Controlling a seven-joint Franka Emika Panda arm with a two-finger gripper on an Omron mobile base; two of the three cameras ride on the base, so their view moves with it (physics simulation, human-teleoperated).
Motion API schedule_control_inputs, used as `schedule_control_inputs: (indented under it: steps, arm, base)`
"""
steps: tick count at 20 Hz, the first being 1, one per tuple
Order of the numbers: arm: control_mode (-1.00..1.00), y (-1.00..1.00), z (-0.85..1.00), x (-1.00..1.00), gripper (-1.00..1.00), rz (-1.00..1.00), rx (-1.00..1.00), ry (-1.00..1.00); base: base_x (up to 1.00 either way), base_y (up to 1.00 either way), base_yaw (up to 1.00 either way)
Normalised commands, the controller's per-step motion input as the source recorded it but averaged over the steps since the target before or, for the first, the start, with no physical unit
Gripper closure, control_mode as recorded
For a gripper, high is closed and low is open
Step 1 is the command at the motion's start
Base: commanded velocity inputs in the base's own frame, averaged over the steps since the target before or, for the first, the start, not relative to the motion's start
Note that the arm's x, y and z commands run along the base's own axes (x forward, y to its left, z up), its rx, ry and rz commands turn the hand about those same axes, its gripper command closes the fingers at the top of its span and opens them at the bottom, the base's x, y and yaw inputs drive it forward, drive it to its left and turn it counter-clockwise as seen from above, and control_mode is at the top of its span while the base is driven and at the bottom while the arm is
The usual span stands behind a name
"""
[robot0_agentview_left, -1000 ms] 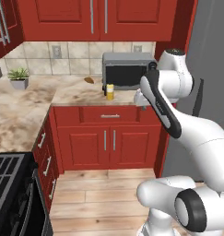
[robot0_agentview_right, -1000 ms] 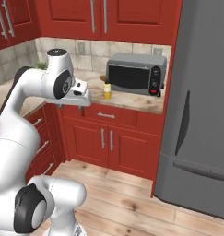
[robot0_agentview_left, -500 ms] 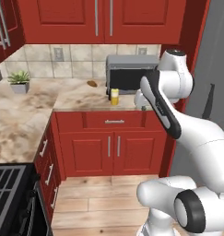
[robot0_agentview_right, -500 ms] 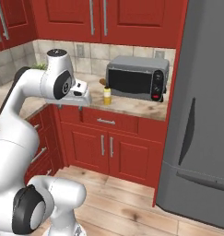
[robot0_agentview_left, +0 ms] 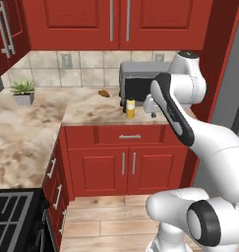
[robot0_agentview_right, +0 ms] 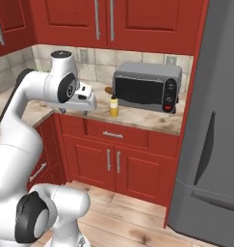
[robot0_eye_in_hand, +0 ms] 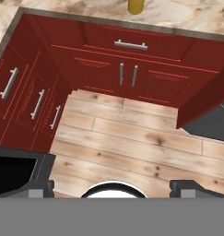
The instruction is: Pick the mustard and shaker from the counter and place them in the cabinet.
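The mustard point(robot0_agentview_left: 130, 109) point(robot0_agentview_right: 113, 106) stands upright near the front edge of the marbled counter point(robot0_agentview_left: 32, 128) point(robot0_agentview_right: 142, 118), just in front of the microwave. In the hand view the bottle's yellow lower part point(robot0_eye_in_hand: 136, 5) shows at the top edge. My gripper point(robot0_agentview_left: 151, 112) point(robot0_agentview_right: 88, 107) point(robot0_eye_in_hand: 114, 186) is open and holds nothing. It points down over the wooden floor, in front of the counter's edge and short of the bottle. The shaker is hidden or out of view. The cabinet with flat shelves is out of view.
A grey microwave point(robot0_agentview_left: 140, 83) point(robot0_agentview_right: 146, 87) stands behind the bottle, with a small brown lump point(robot0_agentview_left: 104, 92) to its left. A potted plant point(robot0_agentview_left: 23, 91) is at far left, a stove point(robot0_agentview_left: 15, 221) low left and a grey fridge point(robot0_agentview_right: 214, 120) at right. Red wall doors point(robot0_agentview_left: 116, 22) hang overhead.
The whole picture has shifted: the counter, microwave and bottle sit lower and larger, so the base has driven closer. The arm keeps its pose and the gripper stays open.
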Motion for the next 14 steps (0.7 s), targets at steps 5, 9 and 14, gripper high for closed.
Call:
schedule_control_inputs:
  steps: [5, 9, 14]
  arm:
    - [1.00, 0.00, 0.00, 0.00, -1.00, 0.00, 0.00, 0.00]
    - [1.00, 0.00, 0.00, 0.00, -1.00, 0.00, 0.00, 0.00]
    - [1.00, 0.00, 0.00, 0.00, -1.00, 0.00, 0.00, 0.00]
  base:
    - [0.25, 0.41, -0.06]
    - [0.34, 0.20, -0.08]
    - [0.47, 0.07, -0.05]
